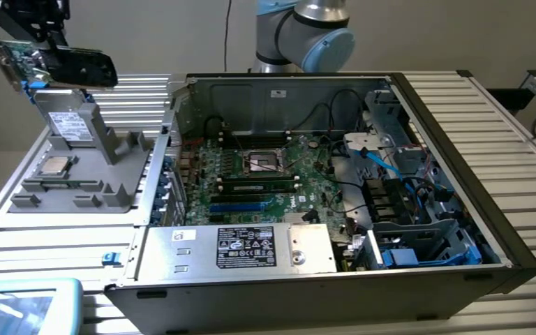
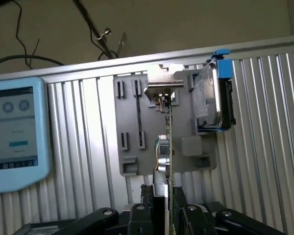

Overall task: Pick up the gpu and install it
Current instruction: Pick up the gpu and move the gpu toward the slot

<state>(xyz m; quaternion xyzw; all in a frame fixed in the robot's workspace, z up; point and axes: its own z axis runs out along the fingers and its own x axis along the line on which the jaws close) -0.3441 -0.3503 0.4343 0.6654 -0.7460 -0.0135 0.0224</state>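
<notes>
**Q:** Where is the gpu (image 1: 72, 66)?

**A:** Up in the air, gripped by the end effector (image 1: 52, 47). It hangs outside the case (image 1: 454, 181), off the case's side on the exterior view's left and higher than the case's top edge. A grey holder (image 1: 82, 160) sits on the desk (image 1: 491, 118) against that same side of the case, and the gpu is clear of it.

**Q:** How is it gripped?

**A:** The wrist view shows the gpu (image 2: 168, 147) edge-on and upright. The fingers (image 2: 138, 218) are closed narrow on its two faces.

**Q:** Which step is this?

**A:** The pick-up looks done, and the install not begun. The motherboard (image 1: 249, 174) on the case's floor has no gpu in it. Installing calls for clearing the case's side wall, turning the connector edge down to a slot, and pressing straight in without tilt.
</notes>
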